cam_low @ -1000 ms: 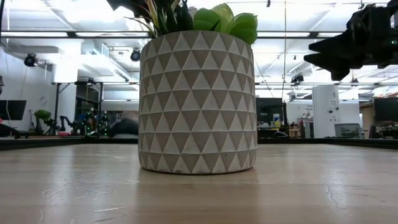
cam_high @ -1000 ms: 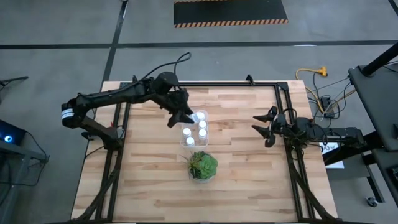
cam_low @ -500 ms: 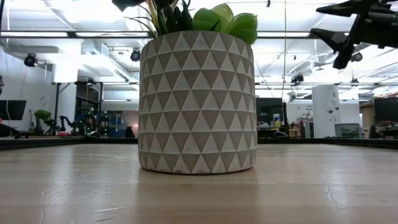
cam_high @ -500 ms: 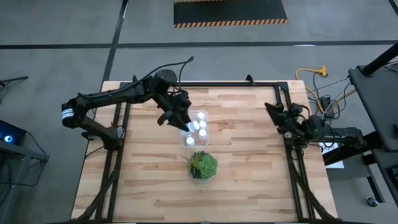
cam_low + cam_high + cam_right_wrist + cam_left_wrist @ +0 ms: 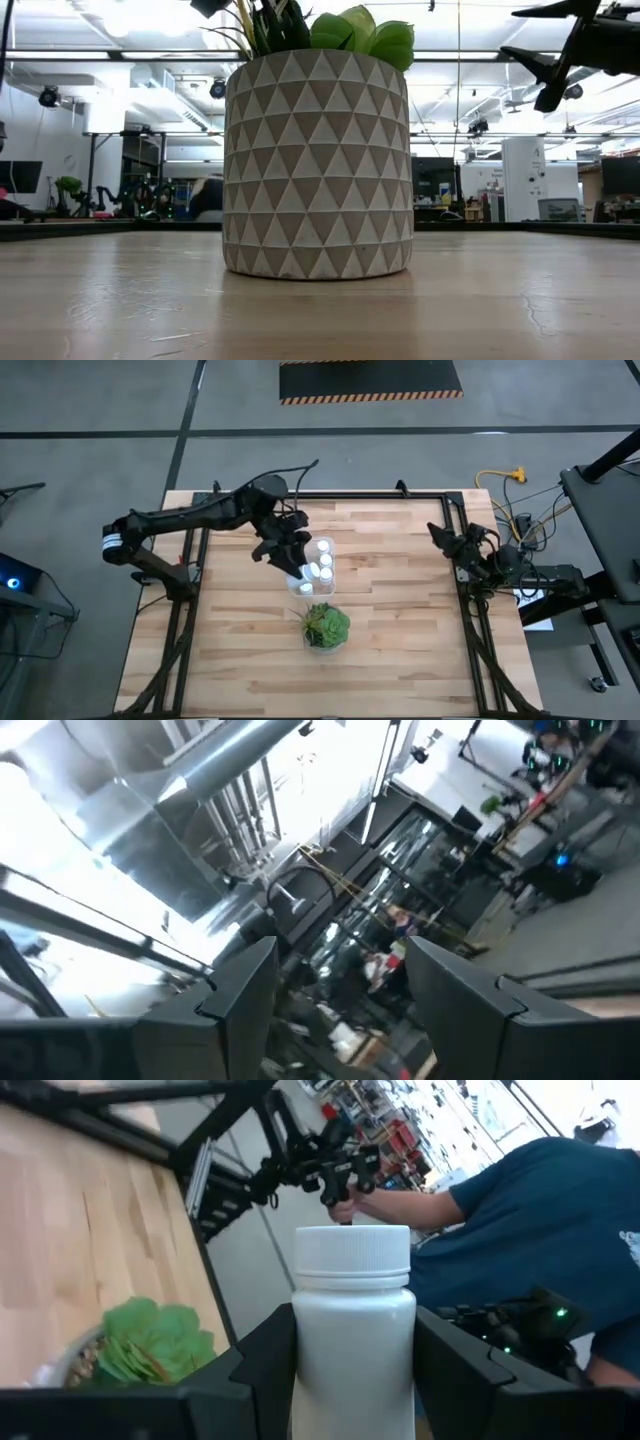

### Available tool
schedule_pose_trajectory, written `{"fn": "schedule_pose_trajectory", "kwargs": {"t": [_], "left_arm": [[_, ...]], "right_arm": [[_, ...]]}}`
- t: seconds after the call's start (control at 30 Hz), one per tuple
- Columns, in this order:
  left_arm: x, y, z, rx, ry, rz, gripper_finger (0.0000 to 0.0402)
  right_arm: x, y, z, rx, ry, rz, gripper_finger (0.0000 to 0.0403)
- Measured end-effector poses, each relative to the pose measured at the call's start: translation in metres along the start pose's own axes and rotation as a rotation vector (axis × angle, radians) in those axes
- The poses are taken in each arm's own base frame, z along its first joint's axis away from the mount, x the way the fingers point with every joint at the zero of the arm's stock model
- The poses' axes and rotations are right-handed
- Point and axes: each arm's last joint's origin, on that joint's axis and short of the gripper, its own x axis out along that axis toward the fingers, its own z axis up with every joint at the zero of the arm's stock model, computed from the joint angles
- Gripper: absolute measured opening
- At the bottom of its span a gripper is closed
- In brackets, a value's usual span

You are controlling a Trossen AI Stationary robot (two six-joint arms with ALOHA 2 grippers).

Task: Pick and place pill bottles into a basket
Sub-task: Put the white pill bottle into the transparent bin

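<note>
The clear basket stands mid-table with several white pill bottles upright in it. My left gripper is at the basket's left side, shut on one more white pill bottle. My right gripper is open and empty, raised at the table's right edge and tipped upward. It shows at the top right of the low view, and its wrist view shows the ceiling and the room. In the low view the pot hides the basket. My left gripper pinches the bottle's body below the cap between its two fingers, one on each side. The fingers slant down from the table's left toward the basket. The bottle sits cap up in the hold. Its base is out of the picture.
A green plant in a patterned pot stands just near of the basket and fills the middle of the low view. A person in a blue shirt stands beyond the table's near edge. Black frame rails run along the table's edges.
My left gripper, with the bottle, has moved a little toward the table's near edge, staying by the basket. My right gripper has pulled back toward the table's right edge and tipped upward, staying open.
</note>
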Motion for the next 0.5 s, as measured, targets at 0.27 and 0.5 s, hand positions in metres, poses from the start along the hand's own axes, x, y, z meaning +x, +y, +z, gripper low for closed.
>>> {"fn": "schedule_pose_trajectory", "kwargs": {"t": [0.27, 0.5], "left_arm": [[0.024, 0.012, -0.005, -0.075, 0.07, -0.04, 0.0155], [0.042, 0.024, -0.01, -0.152, 0.149, -0.119, 0.0155]], "right_arm": [[0.01, 0.01, -0.004, -0.125, 0.152, 0.094, 0.021], [0.054, 0.061, 0.012, -0.516, 0.276, 0.212, 0.021]]}}
